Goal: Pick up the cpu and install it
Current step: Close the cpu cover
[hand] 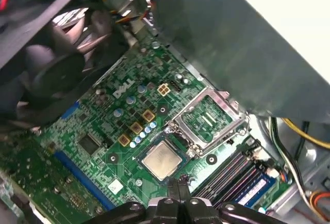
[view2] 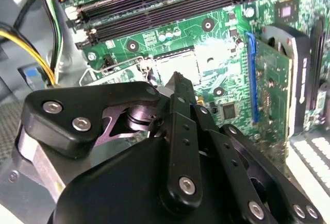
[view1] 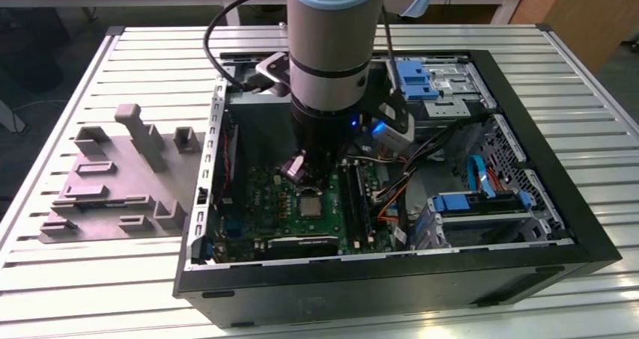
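Observation:
The cpu [hand: 162,160], a small silvery square chip, lies flat in the motherboard socket, whose metal load frame [hand: 209,118] stands flipped open beside it. In the exterior view the cpu [view1: 311,203] shows as a pale square on the green motherboard [view1: 269,212], just below the arm's tool. My gripper [hand: 178,185] hovers a little above the board beside the chip, fingers shut together with nothing between them. In the second wrist view the gripper [view2: 178,80] hangs over the glare-lit socket area [view2: 180,62].
The open black computer case [view1: 559,227] surrounds the work area with cables, blue drive brackets [view1: 414,77] and memory slots [view2: 154,7] near the socket. A fan [hand: 56,74] sits close by. A grey-purple tray [view1: 115,182] with raised blocks rests on the slatted table at the exterior view's left.

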`<state>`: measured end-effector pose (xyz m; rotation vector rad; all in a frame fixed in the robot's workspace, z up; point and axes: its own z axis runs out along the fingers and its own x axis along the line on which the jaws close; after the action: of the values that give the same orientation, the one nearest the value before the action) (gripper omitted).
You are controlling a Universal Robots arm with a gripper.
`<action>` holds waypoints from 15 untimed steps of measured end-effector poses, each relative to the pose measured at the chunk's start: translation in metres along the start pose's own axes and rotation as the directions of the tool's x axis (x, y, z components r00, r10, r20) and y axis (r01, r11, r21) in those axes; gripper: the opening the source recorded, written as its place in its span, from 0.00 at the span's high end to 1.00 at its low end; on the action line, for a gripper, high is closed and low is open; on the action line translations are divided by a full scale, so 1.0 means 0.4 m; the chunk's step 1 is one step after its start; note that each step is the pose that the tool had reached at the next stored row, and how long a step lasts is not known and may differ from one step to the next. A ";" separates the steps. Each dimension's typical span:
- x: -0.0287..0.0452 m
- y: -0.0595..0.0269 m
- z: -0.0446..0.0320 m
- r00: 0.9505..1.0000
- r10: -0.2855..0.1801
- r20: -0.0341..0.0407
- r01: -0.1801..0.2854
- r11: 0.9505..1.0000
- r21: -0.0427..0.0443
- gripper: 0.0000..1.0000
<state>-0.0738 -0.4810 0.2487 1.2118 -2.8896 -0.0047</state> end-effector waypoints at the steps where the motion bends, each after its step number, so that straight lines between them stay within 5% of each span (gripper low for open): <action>1: 0.000 0.000 0.000 1.000 -0.018 0.000 0.018 1.000 0.000 0.89; 4: 0.000 0.000 0.002 0.999 -0.044 0.006 0.044 0.999 -0.005 0.89; 9: -0.001 -0.001 0.002 0.996 -0.046 0.070 0.051 0.997 -0.063 0.89; 15: -0.010 -0.010 0.008 0.993 -0.044 0.106 0.055 0.994 -0.096 0.89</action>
<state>-0.0681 -0.4809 0.2454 1.3031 -2.9048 -0.2154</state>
